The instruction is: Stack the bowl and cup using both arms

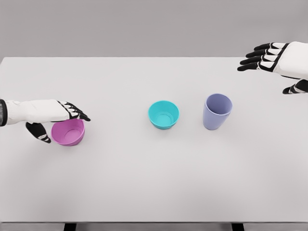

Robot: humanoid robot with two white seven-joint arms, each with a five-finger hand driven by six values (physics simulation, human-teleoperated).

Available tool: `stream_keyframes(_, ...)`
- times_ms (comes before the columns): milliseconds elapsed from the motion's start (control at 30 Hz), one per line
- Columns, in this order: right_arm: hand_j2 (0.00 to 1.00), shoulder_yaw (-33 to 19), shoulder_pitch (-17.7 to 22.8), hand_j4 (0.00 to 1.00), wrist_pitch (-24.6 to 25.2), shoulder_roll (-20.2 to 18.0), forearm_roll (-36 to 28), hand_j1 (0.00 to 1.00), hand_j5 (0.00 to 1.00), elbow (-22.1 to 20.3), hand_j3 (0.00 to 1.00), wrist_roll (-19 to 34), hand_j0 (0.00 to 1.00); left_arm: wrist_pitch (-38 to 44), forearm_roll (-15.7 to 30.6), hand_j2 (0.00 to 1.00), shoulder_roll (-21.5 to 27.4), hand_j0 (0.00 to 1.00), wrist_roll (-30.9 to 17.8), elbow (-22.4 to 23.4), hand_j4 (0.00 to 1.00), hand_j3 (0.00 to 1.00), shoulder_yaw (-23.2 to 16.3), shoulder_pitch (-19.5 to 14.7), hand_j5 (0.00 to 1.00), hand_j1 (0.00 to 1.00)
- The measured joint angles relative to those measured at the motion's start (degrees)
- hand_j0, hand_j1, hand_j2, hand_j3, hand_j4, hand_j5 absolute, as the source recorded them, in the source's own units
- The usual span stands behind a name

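The left robot hand [57, 122] is still empty: its black fingers reach over the far rim of the pink bowl [70, 132] while the thumb sits low on the near-left wall, but the hand is not yet closed around the bowl at the left side of the white desk [154, 187]. The bowl is resting on the desk. With a hold on only the rim and one side, the bowl could tip or rotate out of the fingers if it is carried quickly, or if the thumb slides on the smooth wall.

Moving outward, the teal bowl [163, 114] stands upright near the middle of the desk, well apart from the pink one. A pink bowl brought over at an angle would likely catch the teal rim and push it away instead of nesting.

Just beside the teal bowl, to its right, stands the lavender cup [217, 111], upright and taller, so easier to knock over with a low sweep.

The right robot hand [272, 60] hovers at the far right corner, fingers spread and holding nothing, well apart from the cup; both arms converging on the centre risk collision.
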Motion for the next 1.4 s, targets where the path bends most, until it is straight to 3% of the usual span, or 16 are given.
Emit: stream_keyframes(1400, 1.0, 0.0, 0.1, 1.0, 0.0, -0.4, 0.0, 1.0, 1.0, 0.0, 1.0, 0.0, 1.0, -0.1, -1.8, 1.0, -3.2, 1.0, 0.0, 3.9, 1.0, 1.0, -0.7, 1.1, 1.0, 1.0)
